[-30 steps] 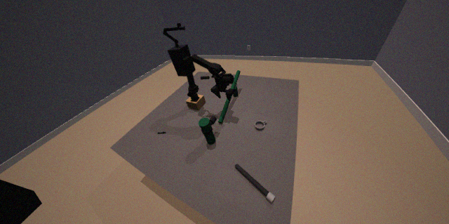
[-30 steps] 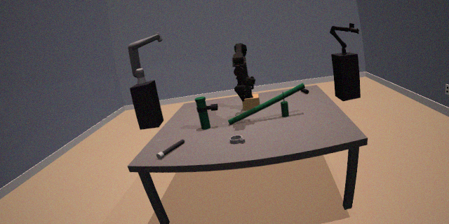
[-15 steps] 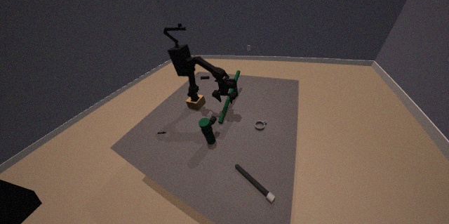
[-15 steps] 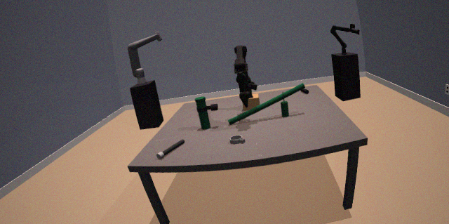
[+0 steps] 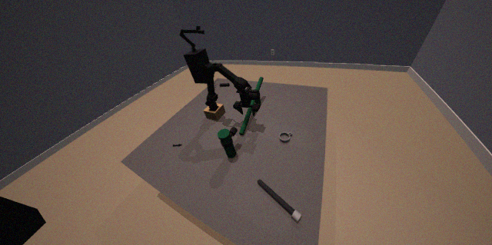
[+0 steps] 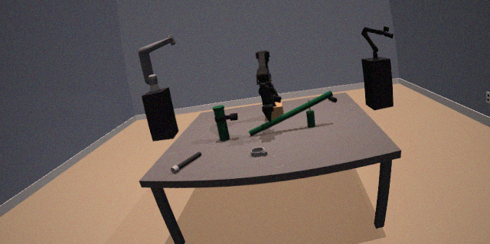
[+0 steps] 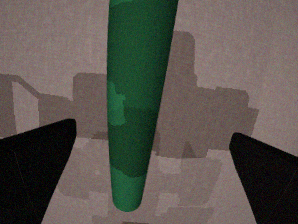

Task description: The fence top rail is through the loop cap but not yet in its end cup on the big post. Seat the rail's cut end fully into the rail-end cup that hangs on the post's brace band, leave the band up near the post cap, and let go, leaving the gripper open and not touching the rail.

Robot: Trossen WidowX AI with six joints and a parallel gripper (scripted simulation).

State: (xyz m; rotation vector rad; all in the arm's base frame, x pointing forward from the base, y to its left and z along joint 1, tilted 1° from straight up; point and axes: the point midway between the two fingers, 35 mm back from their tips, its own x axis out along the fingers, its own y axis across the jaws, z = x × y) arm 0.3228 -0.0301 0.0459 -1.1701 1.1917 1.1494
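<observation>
The green rail (image 5: 246, 123) (image 6: 295, 112) (image 7: 134, 60) slopes down from the small green post (image 6: 311, 119) to a low, free cut end. That end is short of the dark end cup (image 5: 233, 131) (image 6: 233, 116), lower than it and outside it. The cup sits on the brace band, high on the big green post (image 5: 229, 149) (image 6: 223, 131), which stands upright. The loop cap is too small and dark to make out. My gripper (image 5: 247, 113) (image 7: 157, 135) is open, pointing down near the rail's low end. In the wrist view the rail runs between the wide-apart fingers with a gap on both sides.
On the table (image 5: 304, 103) (image 6: 344, 141) lie a grey ring (image 5: 285, 137) (image 6: 259, 151), a dark rod with a white end (image 5: 276, 196) (image 6: 188, 161), a black cylinder (image 5: 224, 84) (image 6: 333, 99) near the back edge and a small dark piece (image 5: 177, 145).
</observation>
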